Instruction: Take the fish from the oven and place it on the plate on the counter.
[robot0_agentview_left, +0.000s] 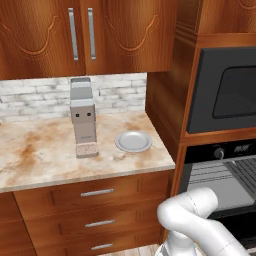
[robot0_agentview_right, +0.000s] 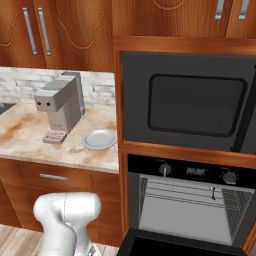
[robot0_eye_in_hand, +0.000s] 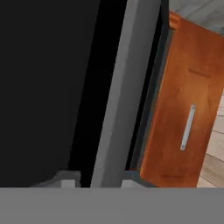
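Observation:
The oven stands open, its door folded partly down. On its upper wire rack stands a small dark slim thing, the fish. The plate lies bare on the counter, right of the coffee machine. In the hand view my gripper is low by the oven, its two grey tips apart on either side of a long grey bar set against black. The left tip stands off the bar; nothing else is between them.
A grey coffee machine stands on the counter by the plate. A black unit with a glass window sits above the oven. Wooden drawers with steel handles flank the oven; my arm bends low.

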